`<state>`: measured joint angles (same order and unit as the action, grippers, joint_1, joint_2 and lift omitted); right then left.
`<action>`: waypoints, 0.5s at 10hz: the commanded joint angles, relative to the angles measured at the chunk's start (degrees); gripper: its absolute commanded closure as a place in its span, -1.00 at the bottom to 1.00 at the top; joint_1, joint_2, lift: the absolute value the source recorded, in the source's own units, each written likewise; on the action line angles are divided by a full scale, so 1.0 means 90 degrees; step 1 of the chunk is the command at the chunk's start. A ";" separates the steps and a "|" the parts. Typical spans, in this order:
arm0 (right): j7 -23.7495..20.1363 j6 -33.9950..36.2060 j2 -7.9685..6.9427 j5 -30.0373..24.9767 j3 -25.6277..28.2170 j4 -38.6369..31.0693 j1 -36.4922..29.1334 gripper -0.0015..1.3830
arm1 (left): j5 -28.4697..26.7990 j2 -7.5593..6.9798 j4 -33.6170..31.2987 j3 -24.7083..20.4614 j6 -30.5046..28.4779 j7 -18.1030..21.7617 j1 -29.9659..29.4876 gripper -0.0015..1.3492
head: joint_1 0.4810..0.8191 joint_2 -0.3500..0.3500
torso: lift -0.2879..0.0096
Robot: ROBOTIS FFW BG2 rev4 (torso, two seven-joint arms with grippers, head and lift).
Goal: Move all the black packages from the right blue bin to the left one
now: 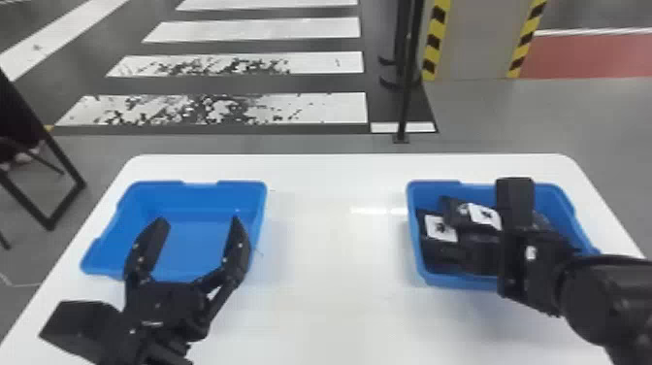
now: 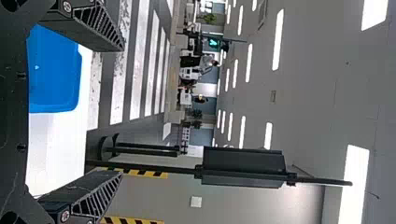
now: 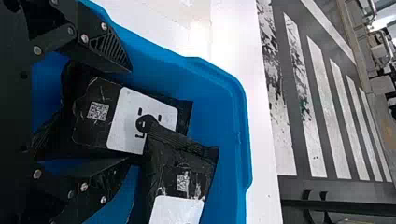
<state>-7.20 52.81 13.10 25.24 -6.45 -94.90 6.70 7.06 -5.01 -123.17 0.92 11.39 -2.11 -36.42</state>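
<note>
In the right blue bin [image 1: 456,280] lie the black packages, soft and wrinkled, with white labels; in the head view, they partly overlap. The right gripper [image 1: 515,242] is over this bin, and there its arm hides a part of the inside. In the right wrist view, the jaws of the right gripper [image 3: 130,115] stand wide, on both sides of one package [image 3: 91,128], which carries a small square code beside its white label. Another package [image 3: 180,163], also with code and label, covers a corner of the first one. The left gripper [image 1: 198,221] is above the left blue bin [image 1: 194,247], its jaws wide, with nothing between them. Both bins stand on a white desk [image 1: 334,267]. Behind it are a black pole [image 1: 405,102] and a floor with white stripes [image 1: 252,29].
</note>
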 commanded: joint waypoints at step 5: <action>-0.0001 0.0069 0.0000 0.0116 0.0107 -0.0432 -0.0244 0.50 | 0.0015 0.0000 0.0006 -0.0026 0.0062 0.0000 -0.0016 -0.86 | 0.27 0.24 | -0.01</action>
<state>-7.20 53.50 13.14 26.00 -6.06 -97.24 5.45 7.18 -5.02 -123.11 0.71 11.83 -2.11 -36.50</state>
